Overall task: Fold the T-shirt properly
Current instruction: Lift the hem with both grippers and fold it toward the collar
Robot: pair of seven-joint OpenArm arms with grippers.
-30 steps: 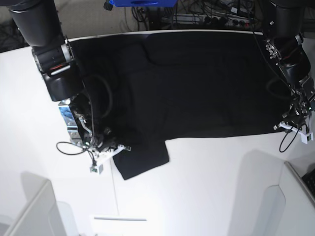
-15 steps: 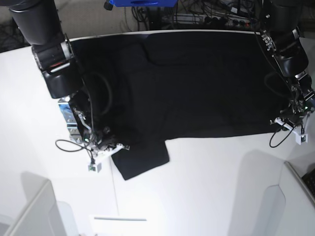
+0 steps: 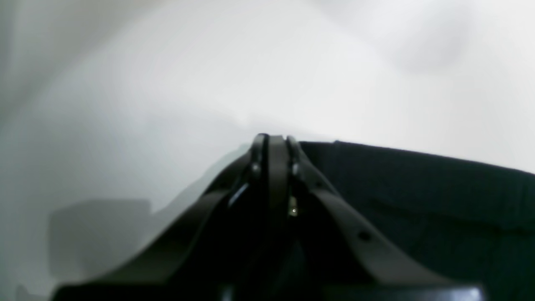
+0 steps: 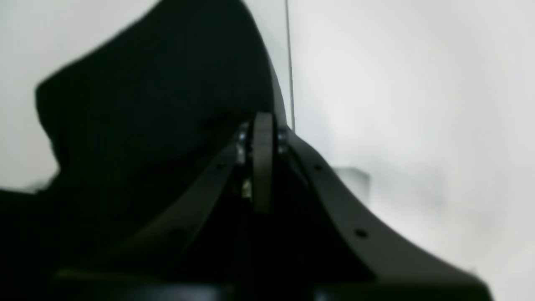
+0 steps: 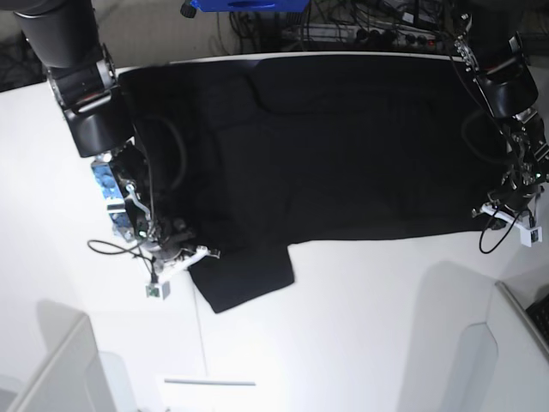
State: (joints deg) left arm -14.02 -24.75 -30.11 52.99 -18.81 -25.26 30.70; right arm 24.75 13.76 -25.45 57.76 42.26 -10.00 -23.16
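The black T-shirt [image 5: 343, 146] lies spread over the far half of the white table [image 5: 360, 326], with one sleeve [image 5: 249, 279] sticking out toward the front. My right gripper [image 5: 190, 255] is low at the shirt's edge where that sleeve joins the body. In the right wrist view it [image 4: 262, 121] is shut, with dark cloth [image 4: 146, 83] lying around and ahead of the fingertips. My left gripper [image 5: 496, 212] sits at the shirt's front corner on the other side. The left wrist view shows it [image 3: 273, 140] shut on the hem, and the cloth [image 3: 418, 196] runs off to the right.
White partition walls stand at the front left [image 5: 60, 369] and front right [image 5: 506, 343]. Cables and a blue object [image 5: 249, 4] lie behind the table's far edge. A thin seam line [image 4: 288, 62] runs across the tabletop.
The arm on the base view's left has shifted slightly left and back. The gripper on that view's right has moved a little back. The shirt has barely moved.
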